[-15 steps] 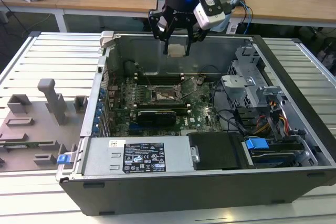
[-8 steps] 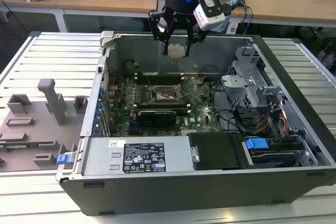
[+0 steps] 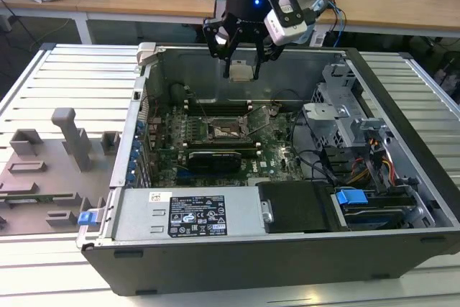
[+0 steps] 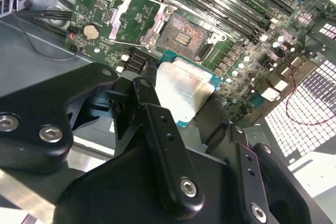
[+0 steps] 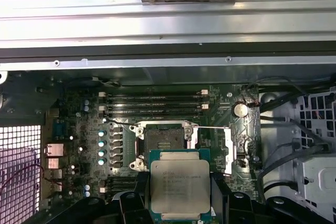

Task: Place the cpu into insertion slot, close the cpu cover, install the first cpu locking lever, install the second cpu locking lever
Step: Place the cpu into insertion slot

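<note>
My gripper (image 3: 241,70) hangs above the open computer case, shut on the cpu (image 3: 241,72), a flat square chip with a silvery top. Both wrist views show the cpu (image 5: 180,188) (image 4: 181,90) pinched at two opposite edges by the black fingers (image 5: 128,203), top side facing the cameras. Below it lies the insertion slot (image 5: 164,144) (image 4: 184,35) (image 3: 226,131), bare and dark on the green motherboard (image 5: 84,145). The cpu cover (image 5: 229,150) (image 4: 119,13) is swung open beside the slot. A thin locking lever (image 5: 212,127) stands released along the slot's edge.
The black case wall (image 3: 237,264) with the power supply (image 3: 198,213) runs along the front. A metal drive cage (image 3: 345,116) and cables fill the exterior view's right. Long memory slots (image 5: 152,106) lie beside the socket. A grey fixture (image 3: 50,170) sits on the table at the exterior view's left.
</note>
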Robot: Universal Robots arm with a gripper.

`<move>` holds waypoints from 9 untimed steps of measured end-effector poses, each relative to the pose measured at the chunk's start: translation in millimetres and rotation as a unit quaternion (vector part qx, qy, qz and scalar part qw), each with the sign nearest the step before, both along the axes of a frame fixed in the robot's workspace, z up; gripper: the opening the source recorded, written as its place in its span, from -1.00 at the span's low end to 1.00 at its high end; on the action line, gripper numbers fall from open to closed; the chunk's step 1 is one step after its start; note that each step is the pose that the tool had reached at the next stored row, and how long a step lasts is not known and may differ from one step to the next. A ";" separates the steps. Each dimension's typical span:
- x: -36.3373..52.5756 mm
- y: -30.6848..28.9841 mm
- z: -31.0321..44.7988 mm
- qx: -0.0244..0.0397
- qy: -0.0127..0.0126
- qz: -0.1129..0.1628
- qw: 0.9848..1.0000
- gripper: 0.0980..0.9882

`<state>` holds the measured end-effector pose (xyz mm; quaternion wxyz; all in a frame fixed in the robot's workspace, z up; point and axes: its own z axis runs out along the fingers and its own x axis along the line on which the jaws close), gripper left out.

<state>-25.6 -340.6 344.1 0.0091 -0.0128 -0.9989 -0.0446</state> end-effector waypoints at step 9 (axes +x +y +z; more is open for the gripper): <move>0.0 0.0 -4.3 0.000 0.000 0.000 1.000 0.00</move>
